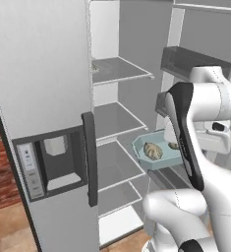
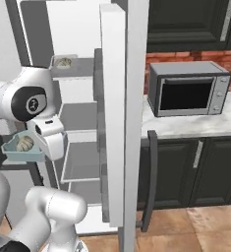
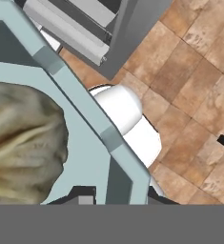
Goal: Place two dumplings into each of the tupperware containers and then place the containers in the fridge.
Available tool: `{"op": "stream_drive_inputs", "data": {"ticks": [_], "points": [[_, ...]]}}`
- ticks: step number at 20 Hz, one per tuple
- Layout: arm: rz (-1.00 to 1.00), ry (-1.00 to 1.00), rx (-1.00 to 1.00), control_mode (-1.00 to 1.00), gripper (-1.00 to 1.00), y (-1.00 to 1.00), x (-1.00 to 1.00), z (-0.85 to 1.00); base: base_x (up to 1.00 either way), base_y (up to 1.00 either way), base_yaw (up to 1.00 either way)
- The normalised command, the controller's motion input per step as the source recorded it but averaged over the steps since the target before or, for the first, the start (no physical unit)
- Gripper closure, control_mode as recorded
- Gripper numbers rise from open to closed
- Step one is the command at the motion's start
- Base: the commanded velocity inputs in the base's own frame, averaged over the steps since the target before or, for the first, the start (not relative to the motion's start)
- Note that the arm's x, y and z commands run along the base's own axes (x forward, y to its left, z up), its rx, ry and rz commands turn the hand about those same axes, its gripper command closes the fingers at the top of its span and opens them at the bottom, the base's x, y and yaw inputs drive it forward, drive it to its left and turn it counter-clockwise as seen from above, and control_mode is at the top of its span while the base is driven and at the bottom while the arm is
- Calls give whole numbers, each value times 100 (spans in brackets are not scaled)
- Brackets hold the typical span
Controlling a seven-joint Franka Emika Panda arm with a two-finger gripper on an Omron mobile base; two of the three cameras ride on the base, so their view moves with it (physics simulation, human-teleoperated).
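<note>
Tray [image 1: 158,158] in my grip, held out in front of the open fridge [image 1: 43,88], level with the middle shelves [image 1: 118,120]. My fingers are clenched on its rim: in the hand view the pale teal wall [image 3: 104,138] runs diagonally down from the upper left to my tips, with 1 dumpling [image 3: 23,143] pressed close against the near side. From the left base view I count 2 dumplings in the tray, though the 2nd [image 1: 174,145] is mostly hidden behind my arm, so I only think it is one. In the right base view the other tray [image 2: 64,62] already sits on an upper shelf with a dumpling in it.

Risks from here, as I judge them: I hold the tray by 1 edge only, so its far side could sag and let the dumplings slide toward the low end or over the rim. My wrist is near the door bins [image 1: 186,59] on the right, and a wide swing could knock the tray against them. If I come in too low, the tray's front edge may catch the shelf lip and twist out of my pinch. Letting go before the base rests flat on a shelf would drop it to the floor.
</note>
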Motion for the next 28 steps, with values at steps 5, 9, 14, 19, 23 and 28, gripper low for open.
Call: {"op": "stream_drive_inputs", "data": {"ticks": [5,9,14,19,23,28], "points": [[0,0,0,100,100,0,0,0,67,-9,0],[0,0,0,100,100,0,0,0,74,0,6],[0,0,0,100,100,0,0,0,76,-5,14],[0,0,0,100,100,0,0,0,22,-28,11],[0,0,0,100,100,0,0,0,12,-13,0],[0,0,0,100,100,0,0,0,12,-53,0]]}}
